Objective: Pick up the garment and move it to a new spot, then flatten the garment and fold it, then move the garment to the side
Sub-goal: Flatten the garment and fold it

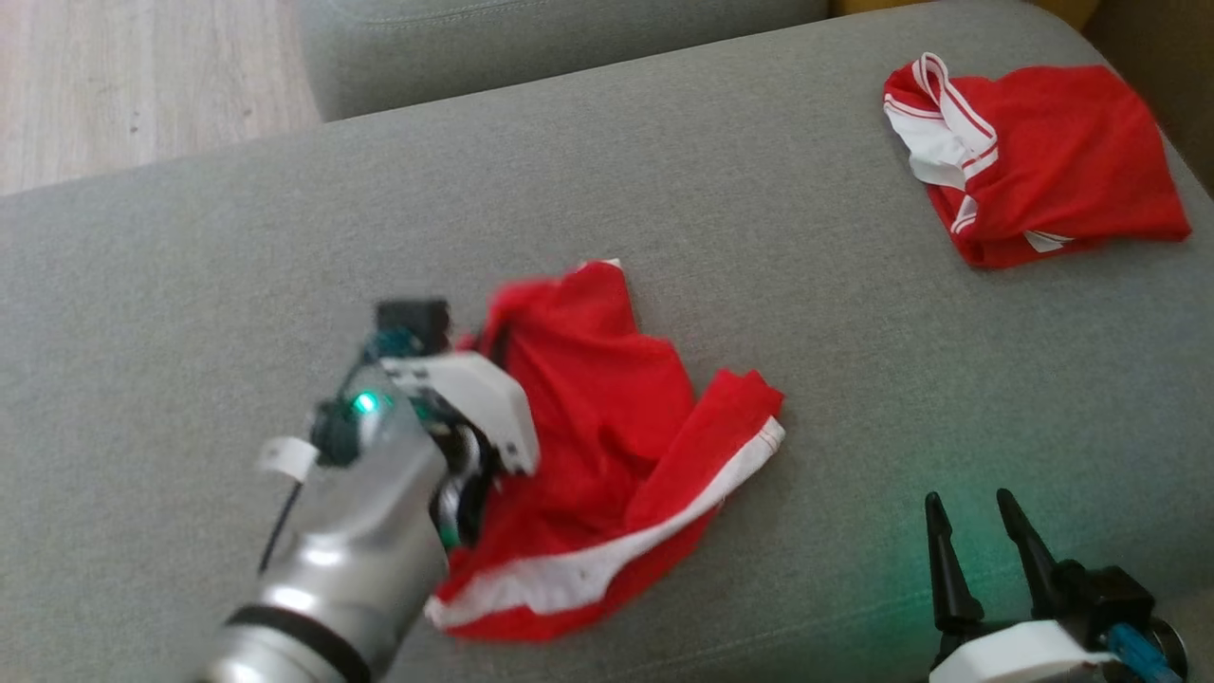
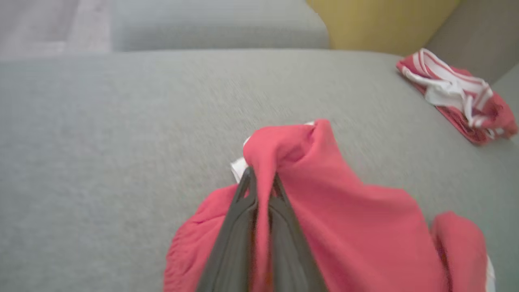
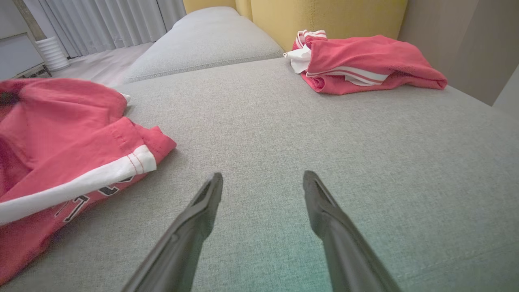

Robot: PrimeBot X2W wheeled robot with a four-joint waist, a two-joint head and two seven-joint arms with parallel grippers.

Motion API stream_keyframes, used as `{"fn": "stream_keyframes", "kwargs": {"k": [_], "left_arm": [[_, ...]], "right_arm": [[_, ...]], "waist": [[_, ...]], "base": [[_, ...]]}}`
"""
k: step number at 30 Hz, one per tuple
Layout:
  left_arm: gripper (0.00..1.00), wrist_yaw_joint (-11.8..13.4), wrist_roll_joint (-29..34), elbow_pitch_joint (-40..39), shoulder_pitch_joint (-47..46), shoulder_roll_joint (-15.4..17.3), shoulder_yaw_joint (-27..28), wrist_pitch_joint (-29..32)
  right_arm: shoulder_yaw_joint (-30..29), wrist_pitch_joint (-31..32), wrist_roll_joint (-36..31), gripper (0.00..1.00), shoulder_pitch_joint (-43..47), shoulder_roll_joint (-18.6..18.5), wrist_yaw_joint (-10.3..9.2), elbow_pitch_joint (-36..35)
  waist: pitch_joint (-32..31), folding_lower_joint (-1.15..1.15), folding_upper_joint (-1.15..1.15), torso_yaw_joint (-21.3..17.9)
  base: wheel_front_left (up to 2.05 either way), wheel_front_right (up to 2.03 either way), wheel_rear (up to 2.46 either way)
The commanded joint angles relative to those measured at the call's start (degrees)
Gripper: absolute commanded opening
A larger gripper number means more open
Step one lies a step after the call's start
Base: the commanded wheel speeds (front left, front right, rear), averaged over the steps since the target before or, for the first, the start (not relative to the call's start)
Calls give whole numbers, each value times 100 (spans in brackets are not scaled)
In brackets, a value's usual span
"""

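Note:
A crumpled red garment [image 1: 607,446] with a white stripe lies in the middle of the grey sofa cushion [image 1: 759,218]. My left gripper [image 2: 261,178] is shut on a raised fold of that garment [image 2: 344,211], its two dark fingers pinching the cloth near the left edge. In the head view the left arm [image 1: 417,446] reaches over the garment's left side and hides its fingertips. My right gripper [image 1: 967,517] stands open at the lower right, above bare cushion, to the right of the garment [image 3: 61,154] and apart from it, its fingers [image 3: 202,211] spread wide.
A second red and white garment [image 1: 1034,161] lies bunched at the cushion's far right corner [image 3: 365,61] [image 2: 458,97]. A yellow backrest [image 3: 324,16] stands behind it. Another grey cushion [image 1: 531,38] and wooden floor [image 1: 123,76] lie beyond the far edge.

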Motion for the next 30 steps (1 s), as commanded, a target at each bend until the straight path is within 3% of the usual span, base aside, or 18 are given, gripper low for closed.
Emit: {"fn": "stream_keyframes", "kwargs": {"k": [1,6,7,8,9,11,12,13,14,18,23,30], "left_arm": [[0,132,87,26,-466,60,317,-264],[0,406,247,204,-602,70,604,-439],[8,489,292,172,-602,86,741,-446],[33,562,371,91,-577,114,885,-449],[39,637,475,-16,-532,151,1036,-450],[37,762,669,-253,-390,212,1382,-452],[43,814,784,-376,-315,242,1547,-452],[77,831,874,-507,-234,255,1726,-452],[100,799,916,-589,-136,249,1884,-453],[100,618,980,-862,163,253,2428,-453],[100,557,1352,-1925,846,311,3184,-454],[100,507,1995,-3406,2460,234,3534,-454]], "right_arm": [[104,-78,34,100,-259,-50,-4,-156],[79,-78,18,100,-265,-50,-4,-150],[74,-78,13,100,-266,-50,-4,-144],[71,-78,10,100,-267,-50,-4,-140],[63,-78,8,100,-269,-50,-4,-140],[40,-78,-1,100,-270,-50,-4,-147],[40,-78,-16,100,-269,-50,-4,-150],[43,-78,-30,100,-270,-50,-4,-151],[44,-78,-39,100,-277,-50,-4,-150],[58,-78,-37,100,-316,-50,-4,-170],[-18,-78,33,100,-256,-50,-4,-240],[-264,-78,-13,100,-98,-50,-4,-439]], "waist": [[-5,0,0,31],[-11,0,0,92],[-16,0,0,107],[-19,0,0,121],[-20,0,0,139],[-25,0,0,183],[-28,0,0,200],[-26,0,0,213],[-25,0,0,223],[-38,0,0,204],[-71,0,0,179],[-214,0,0,332]], "base": [[0,0,0],[0,0,0],[0,0,0],[0,0,0],[0,0,0],[0,0,0],[0,0,0],[0,0,0],[0,0,0],[0,0,0],[0,0,0],[0,0,0]]}}
